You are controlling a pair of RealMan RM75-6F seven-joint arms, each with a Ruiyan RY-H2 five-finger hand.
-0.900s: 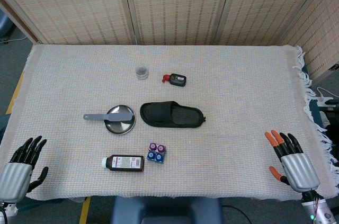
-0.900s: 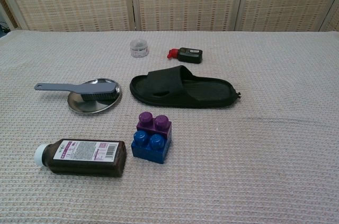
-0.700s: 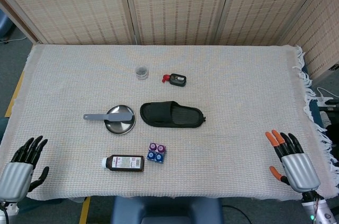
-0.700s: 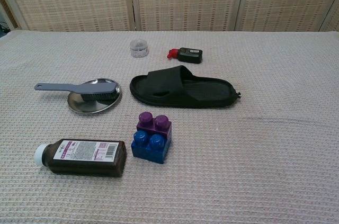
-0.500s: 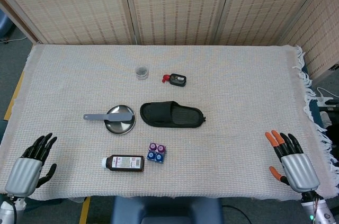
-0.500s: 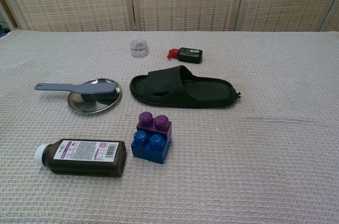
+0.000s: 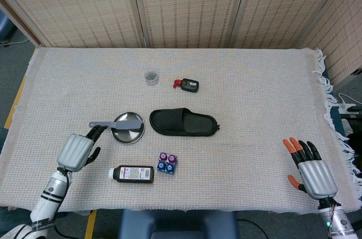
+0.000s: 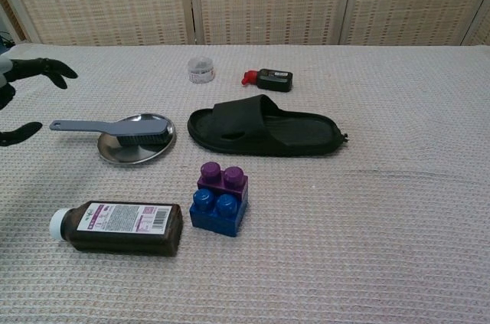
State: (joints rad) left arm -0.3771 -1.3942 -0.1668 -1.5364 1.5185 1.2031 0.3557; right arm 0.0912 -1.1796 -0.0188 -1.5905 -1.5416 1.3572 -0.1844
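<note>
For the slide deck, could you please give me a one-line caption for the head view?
Left hand open beside the grey brush resting on a steel plate; right hand open at the table edge.

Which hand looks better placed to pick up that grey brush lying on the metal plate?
Probably the left hand: it hovers open beside the brush handle, while the right hand sits far off near the table's edge.

Grey brush [image 7: 111,123], silver dish [image 7: 128,132], black slipper [image 7: 182,122] are noted; brown bottle [image 7: 133,174] is white-capped; blocks [image 7: 167,163] are purple and blue.
</note>
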